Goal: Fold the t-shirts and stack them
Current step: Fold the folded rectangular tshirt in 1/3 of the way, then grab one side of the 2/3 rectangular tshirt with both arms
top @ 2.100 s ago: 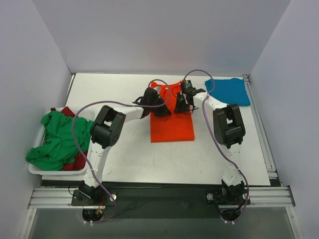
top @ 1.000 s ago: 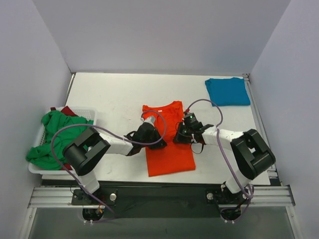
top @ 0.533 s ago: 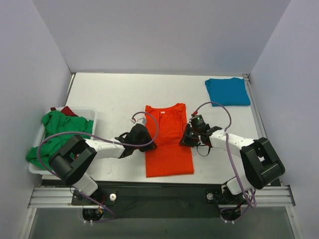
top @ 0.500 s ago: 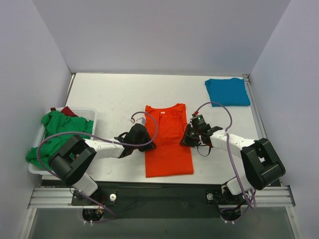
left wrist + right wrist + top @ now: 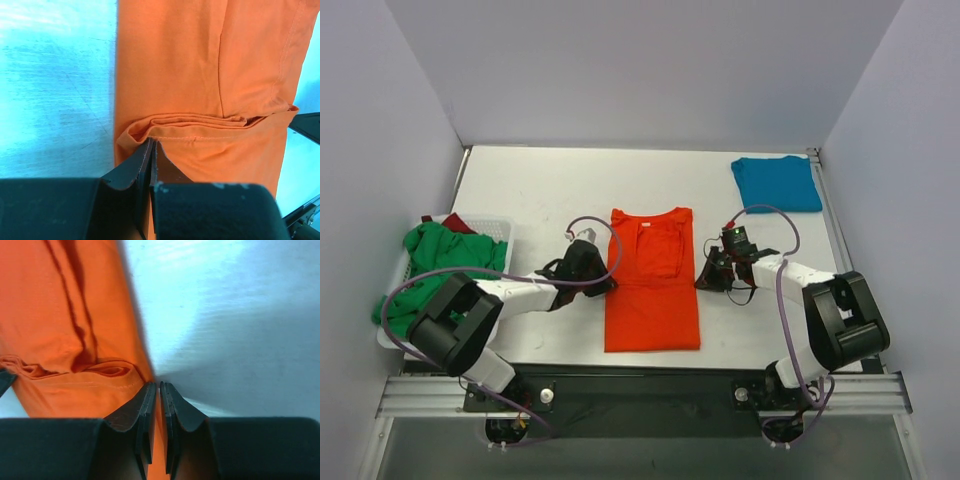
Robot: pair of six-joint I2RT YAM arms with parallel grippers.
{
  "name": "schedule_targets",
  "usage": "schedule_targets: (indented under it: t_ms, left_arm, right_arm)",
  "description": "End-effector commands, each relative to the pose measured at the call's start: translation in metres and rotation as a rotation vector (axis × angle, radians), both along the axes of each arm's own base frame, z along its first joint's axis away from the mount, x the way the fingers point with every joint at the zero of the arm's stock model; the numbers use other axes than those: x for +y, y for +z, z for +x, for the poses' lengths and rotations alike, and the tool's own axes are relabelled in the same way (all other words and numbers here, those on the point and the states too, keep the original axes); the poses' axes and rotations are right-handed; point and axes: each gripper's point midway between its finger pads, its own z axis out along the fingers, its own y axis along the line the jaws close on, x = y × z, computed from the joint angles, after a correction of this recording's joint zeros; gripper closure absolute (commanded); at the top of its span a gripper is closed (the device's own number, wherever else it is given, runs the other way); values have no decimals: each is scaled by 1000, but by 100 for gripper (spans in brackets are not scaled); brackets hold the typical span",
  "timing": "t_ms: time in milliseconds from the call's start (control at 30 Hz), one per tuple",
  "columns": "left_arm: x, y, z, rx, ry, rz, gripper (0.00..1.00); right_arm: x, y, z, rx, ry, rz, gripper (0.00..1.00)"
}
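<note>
You've just pulled the orange shirt nearer. Abt 2 s ago it sat at the far middle of the desk w/ both claws on its middle. Now it lies long & flat in the near middle, collar at the far end.

The claws have slid out to its sides, abt halfway down: left claw at the left edge, right claw at the right edge. The left claw is squeezed tight on a bit of that edge, & a small ridge of cloth runs across the shirt from its tips. The right claw is narrow too, w/ orange showing in the slit, so it looks like it's pinching the other edge.

I think this means the shirt is set for its next fold. That fold isn't done yet, & the shirt isn't on a pile yet.

Count:
- 4 shirts in all.
- 1 orange, mid desk.
- 1 blue shirt, folded, far right corner.
- 1 green shirt, heaped in the basket at the left.
- 1 red shirt, under the green one, only bits show.
- 1 basket.
- 2 claws.
</note>
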Motion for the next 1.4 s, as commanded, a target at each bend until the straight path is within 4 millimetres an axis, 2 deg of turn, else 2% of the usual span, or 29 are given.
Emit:
schedule_targets:
  t_ms: [0, 100, 200, 367, 567, 667, 733, 933, 1067, 1167, 1233, 1333, 1367]
  left_arm:
    - [10, 10, 3, -35, 1, 10, 96]
    - [14, 19, 9, -65, 5, 6, 95]
    - [12, 28, 10, -76, -17, -2, 94]
    - [19, 20, 12, -56, -4, 24, 94]
    - [19, 7, 10, -29, -8, 21, 94]
    - [18, 4, 9, -21, -13, 23, 94]
    - [18, 3, 8, -18, -12, 21, 94]
    - [20, -1, 7, -2, -9, 34, 94]
    - [22, -2, 6, 2, -5, 39, 94]
    - [21, 3, 6, -9, -9, 33, 94]
    - [21, 10, 8, -25, -12, 32, 94]
    - [22, 35, 10, -64, -27, 27, 92]
    - [22, 43, 11, -85, -30, 25, 87]
  right_arm:
    - [-3, -16, -15, 68, 23, -25, 88]
    - [-8, -20, -18, 74, 11, -44, 88]
    - [-10, -11, -13, 35, -1, -48, 88]
    - [-11, 9, -10, -8, -13, -44, 88]
    - [8, 35, -8, -70, 27, -33, 87]
    - [20, 35, -8, -74, 56, -41, 86]
    - [24, 27, -10, -52, 71, -54, 87]
    - [6, -2, -2, 5, 4, -56, 87]
    - [7, -17, -6, 87, 7, -9, 87]
    - [8, -20, -12, 109, 8, 3, 88]
    - [8, -14, -13, 94, 2, 16, 87]
    - [7, 3, -12, 51, -5, 45, 85]
    - [8, 15, -11, 19, -2, 58, 83]
